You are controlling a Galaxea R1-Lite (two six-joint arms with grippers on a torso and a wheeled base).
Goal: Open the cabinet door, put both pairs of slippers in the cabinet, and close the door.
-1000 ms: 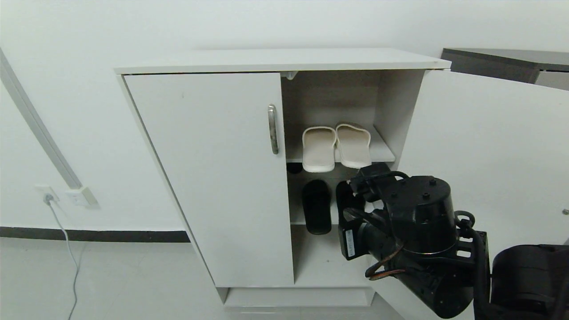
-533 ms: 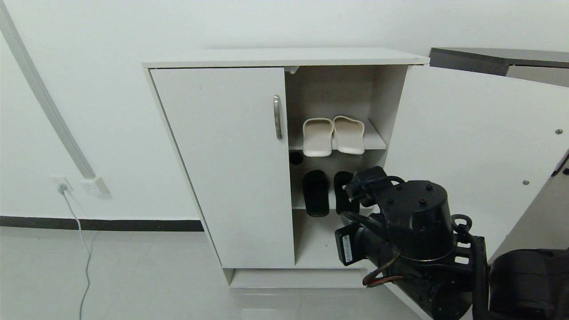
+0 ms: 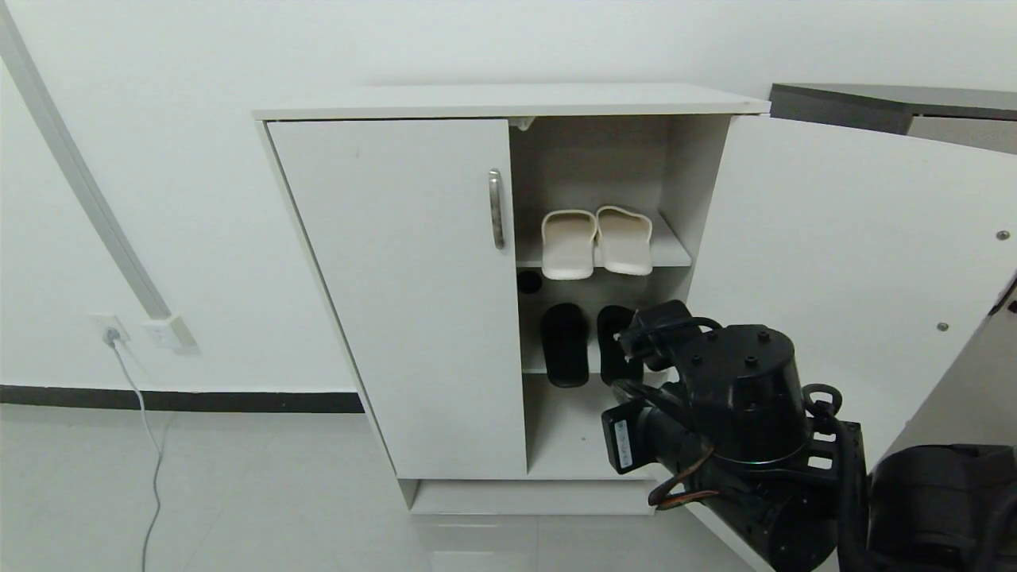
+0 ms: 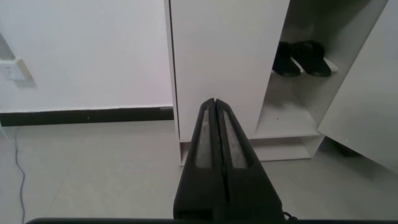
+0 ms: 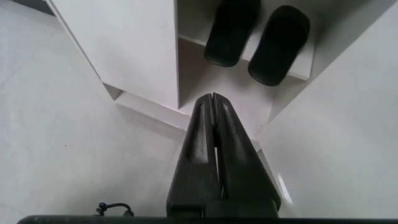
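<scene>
Fingers (image 4: 204, 140) of the left gripper (image 4: 213, 104) were pressed together, as were those of the right gripper (image 5: 213, 99), before the open cabinet (image 3: 500, 99).
The right door (image 3: 834, 254) stood swung wide at frame right, the left door (image 3: 397, 294) shut. White slippers (image 3: 596, 242) sat on the upper shelf (image 3: 671, 256) and black slippers (image 3: 580, 343) on the middle shelf (image 3: 531, 368), heels overhanging the front edges.

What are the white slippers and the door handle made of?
White slippers: probably soft foam or rubber, matte, with a thick moulded look. Handle: looks like brushed metal, grey with a dull shine.
</scene>
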